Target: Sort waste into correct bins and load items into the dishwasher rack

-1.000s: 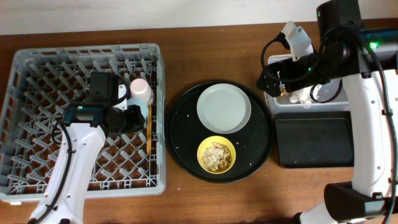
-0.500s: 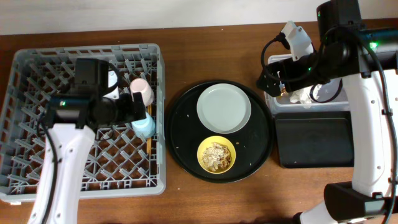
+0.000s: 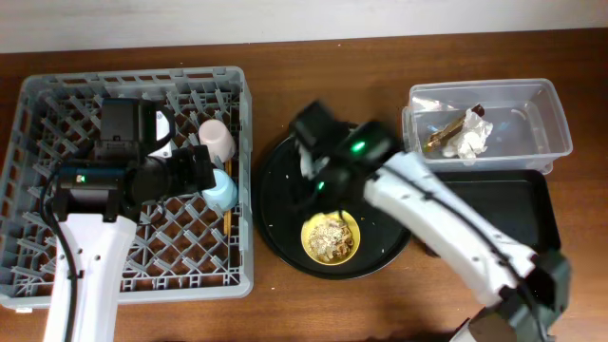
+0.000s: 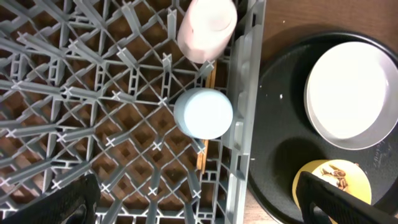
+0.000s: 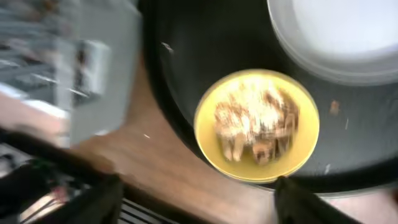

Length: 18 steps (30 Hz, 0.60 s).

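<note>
The grey dishwasher rack (image 3: 47, 275) holds the pink cup (image 3: 217, 139), the blue cup (image 3: 222, 193) and the wooden chopsticks (image 4: 201, 157) along its right side. My left gripper (image 3: 197, 171) is open and empty, just left of the blue cup (image 4: 203, 112). My right gripper (image 3: 319, 182) is open and empty above the yellow bowl (image 3: 330, 237), which holds beige food scraps (image 5: 257, 121). The grey-green plate (image 4: 345, 93) is hidden under my right arm in the overhead view. The clear tub (image 3: 532, 104) holds the gold-brown wrapper (image 3: 446, 129) and the white napkin (image 3: 472, 141).
The plate and bowl sit on a big round black tray (image 3: 275, 204) between the rack and the bins. The shallow black rectangular tray (image 3: 518, 204) lies in front of the clear tub. The right wrist view is motion-blurred.
My right arm has swung left from the clear tub to above the round tray and bowl. My left gripper has drawn back from the blue cup, which stays in the rack.
</note>
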{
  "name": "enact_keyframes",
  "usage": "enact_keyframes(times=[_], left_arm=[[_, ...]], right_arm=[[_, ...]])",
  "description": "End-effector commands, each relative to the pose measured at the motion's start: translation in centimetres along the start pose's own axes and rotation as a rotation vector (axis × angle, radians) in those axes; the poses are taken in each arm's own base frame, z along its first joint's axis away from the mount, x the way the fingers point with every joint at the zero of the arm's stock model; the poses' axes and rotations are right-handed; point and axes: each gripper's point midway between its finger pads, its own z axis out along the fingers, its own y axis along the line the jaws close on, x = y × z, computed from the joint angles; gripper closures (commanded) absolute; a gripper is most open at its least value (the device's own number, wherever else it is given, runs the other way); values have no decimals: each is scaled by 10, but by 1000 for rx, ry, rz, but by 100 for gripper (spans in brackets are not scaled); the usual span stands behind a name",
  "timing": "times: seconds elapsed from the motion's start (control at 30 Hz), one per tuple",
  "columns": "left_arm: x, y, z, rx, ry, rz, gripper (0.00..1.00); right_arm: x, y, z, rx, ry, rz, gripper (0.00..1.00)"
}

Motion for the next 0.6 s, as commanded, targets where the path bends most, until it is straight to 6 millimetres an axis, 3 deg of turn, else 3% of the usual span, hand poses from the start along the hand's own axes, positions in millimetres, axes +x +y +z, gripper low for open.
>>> enact_keyframes(times=[0.0,0.07,0.17,0.2,0.3,0.37,0.43,0.57], left_arm=[[-4,0,-6,-1,-23,3,1],[-4,0,-6,-1,-22,3,1],[-4,0,-6,-1,-22,3,1],[-4,0,-6,-1,-23,3,1],[-4,0,-6,-1,-22,3,1],[-4,0,-6,-1,-22,3,1],[-4,0,-6,-1,-22,3,1],[-4,0,-6,-1,-22,3,1]], right_arm=[[25,-5,69,10,36,87,38],[30,-8,104,-9,0,62,49],[29,6,126,-34,-73,-4,51],[27,10,127,6,-115,-40,52],[27,13,127,106,-181,-102,67],[29,13,127,117,-186,-112,72],[30,12,128,122,-180,-112,83],[34,9,128,134,-163,-112,91]])
